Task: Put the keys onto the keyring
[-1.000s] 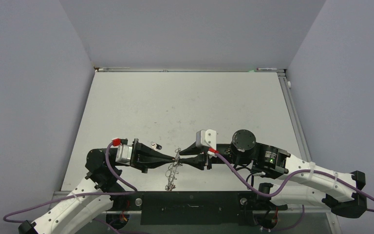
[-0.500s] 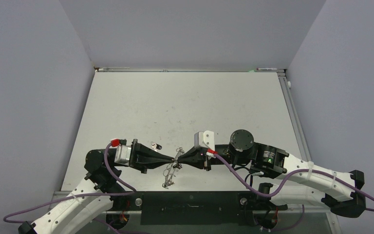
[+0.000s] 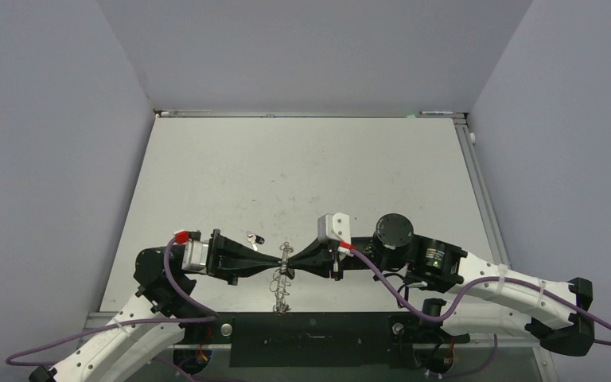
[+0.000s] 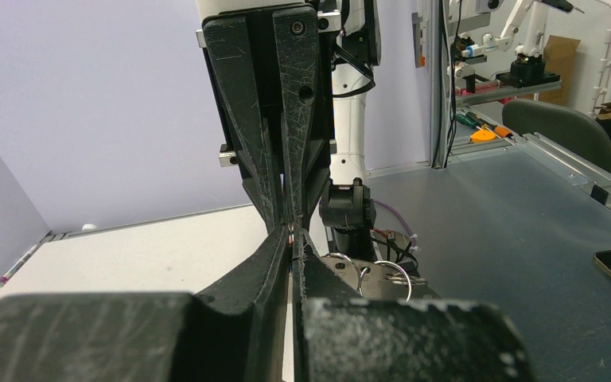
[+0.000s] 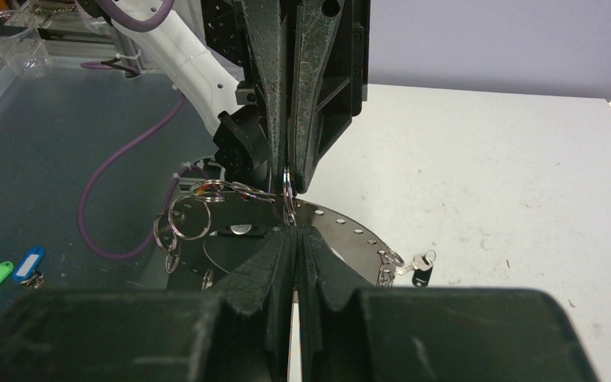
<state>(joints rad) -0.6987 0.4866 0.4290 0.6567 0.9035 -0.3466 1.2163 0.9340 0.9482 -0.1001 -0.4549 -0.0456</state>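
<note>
Meeting tip to tip, the left gripper and right gripper each clamp the keyring at its looped rim (a black-headed key lies nearby on the table).

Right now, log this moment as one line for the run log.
left fingers: shut on keyring | right fingers: shut on keyring | black-headed key: on table, apart from keyring

Can see only part of the keyring, masked by the right gripper; can resolve the tiny black-headed key.
</note>
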